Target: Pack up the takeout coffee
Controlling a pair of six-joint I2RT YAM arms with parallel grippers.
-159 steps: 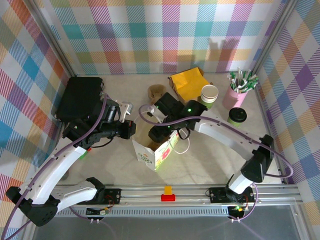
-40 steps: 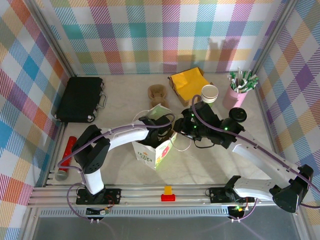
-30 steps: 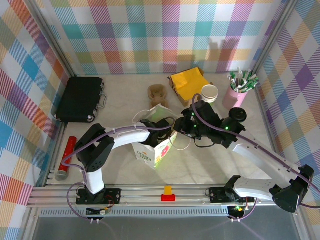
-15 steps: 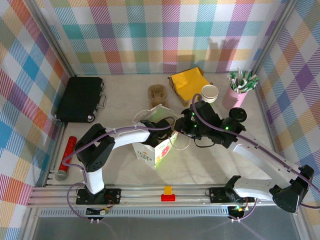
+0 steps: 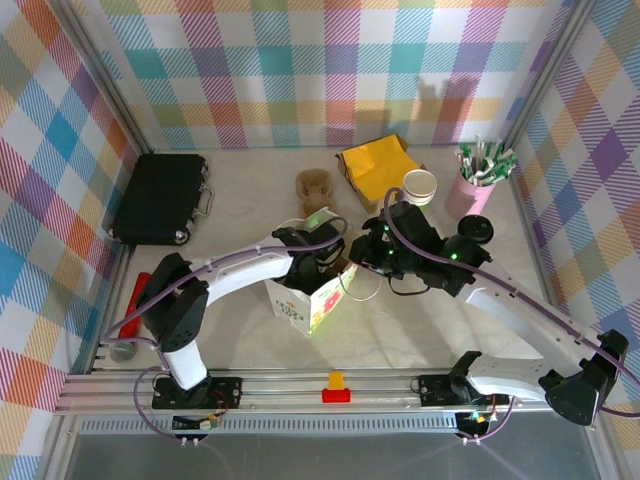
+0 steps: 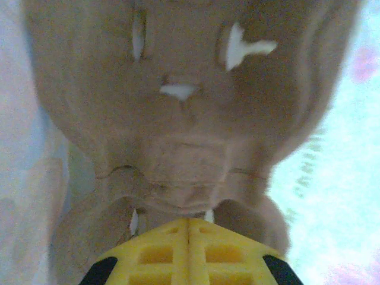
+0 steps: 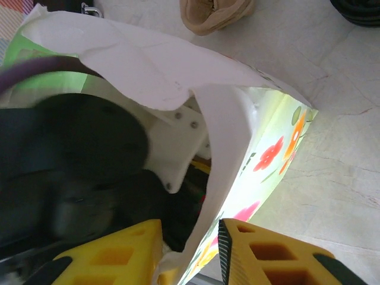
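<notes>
Left gripper (image 6: 189, 224) shut, down inside the paper bag (image 5: 300, 312), tips against a brown moulded-pulp piece (image 6: 190, 119); whether it nips that piece, cannot tell; right gripper (image 7: 189, 225) part open, fingers astride the bag's white rim, no clamp evident.

Takeout coffee (image 5: 475, 231) stands lidded on the table (image 5: 400, 335), right of the bag and well apart from it; neither gripper touches it.

Judgement: bag upright with its mouth open and both grippers at it, so preparation looks under way; fetching the cup and lowering it in are both left.

Surface: pale stone-look top; black case (image 5: 160, 197) far left; pulp carrier (image 5: 315, 185), yellow napkins (image 5: 378, 165), lidless cup (image 5: 420, 186) and pink tub of stirrers (image 5: 470, 192) toward the back.

Plaid panels (image 5: 320, 60) wall three sides.
</notes>
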